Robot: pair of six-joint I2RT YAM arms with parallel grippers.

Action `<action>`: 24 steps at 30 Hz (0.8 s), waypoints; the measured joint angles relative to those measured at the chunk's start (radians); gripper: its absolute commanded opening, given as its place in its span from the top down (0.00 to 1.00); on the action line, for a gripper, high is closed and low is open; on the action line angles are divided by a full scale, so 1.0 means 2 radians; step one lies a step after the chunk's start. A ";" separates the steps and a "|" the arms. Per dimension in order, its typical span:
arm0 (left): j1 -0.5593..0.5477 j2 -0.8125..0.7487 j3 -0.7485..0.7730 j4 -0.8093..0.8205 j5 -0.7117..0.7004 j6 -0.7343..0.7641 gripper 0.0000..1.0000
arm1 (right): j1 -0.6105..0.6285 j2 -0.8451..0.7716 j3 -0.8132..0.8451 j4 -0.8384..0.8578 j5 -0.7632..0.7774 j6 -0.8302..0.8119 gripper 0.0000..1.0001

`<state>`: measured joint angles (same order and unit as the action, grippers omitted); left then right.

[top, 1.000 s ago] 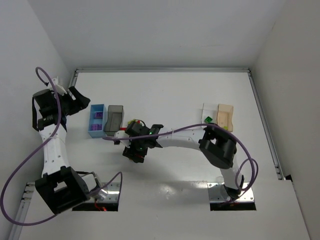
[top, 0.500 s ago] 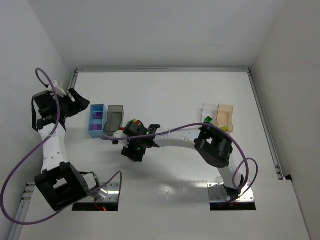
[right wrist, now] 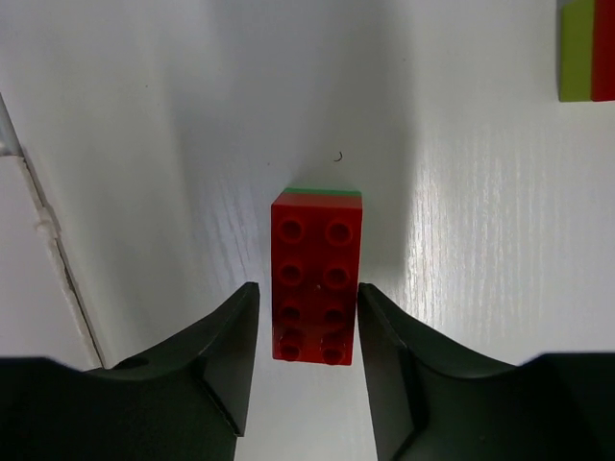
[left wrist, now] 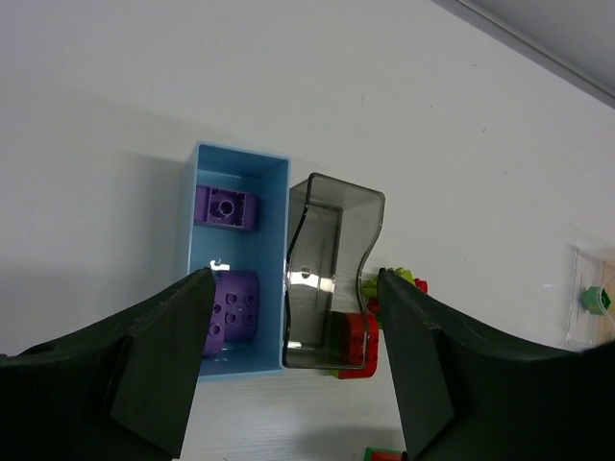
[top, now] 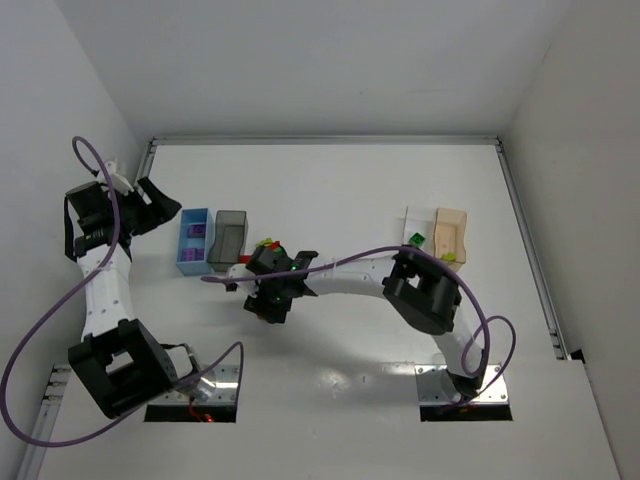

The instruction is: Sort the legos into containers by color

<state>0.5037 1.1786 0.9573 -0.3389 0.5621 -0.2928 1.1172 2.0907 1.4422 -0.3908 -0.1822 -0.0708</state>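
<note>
A red lego [right wrist: 317,288] stacked on a green one lies flat on the white table. My right gripper [right wrist: 307,293] is open, with one jaw on each side of its near end; in the top view it [top: 270,303] sits low, right of the bins. My left gripper [left wrist: 294,280] is open and empty, high above the light blue bin [left wrist: 240,154], which holds two purple legos [left wrist: 233,309]. The smoky-grey bin [left wrist: 332,206] stands beside it. A red lego [left wrist: 359,338] and a yellow-green one [left wrist: 410,281] lie at its right side.
A clear bin [top: 417,236] with a green lego and a tan bin [top: 451,231] stand at the right. A yellow-green and red lego [right wrist: 586,50] lies further from the right gripper. The table's raised rail [top: 525,240] runs along the right edge.
The right arm has shifted a little to the left and its gripper has edged closer to the bins. The left arm has barely moved.
</note>
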 measured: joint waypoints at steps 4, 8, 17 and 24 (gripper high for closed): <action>0.000 0.002 0.000 0.000 0.000 0.000 0.26 | 0.000 0.006 0.000 0.001 0.002 -0.001 0.59; 0.000 0.003 -0.004 -0.001 0.001 0.000 0.26 | -0.001 0.007 -0.001 0.006 0.006 -0.005 0.85; 0.001 0.009 -0.015 -0.001 0.063 0.023 0.26 | -0.014 -0.008 -0.020 0.019 -0.002 -0.006 0.98; -0.003 0.008 -0.065 -0.005 0.279 0.088 0.26 | -0.150 -0.100 -0.014 -0.027 -0.073 -0.014 0.98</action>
<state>0.4973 1.1950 0.8265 -0.3485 1.1210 -0.1165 0.8162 1.8904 1.4147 -0.4442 -0.3279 -0.0998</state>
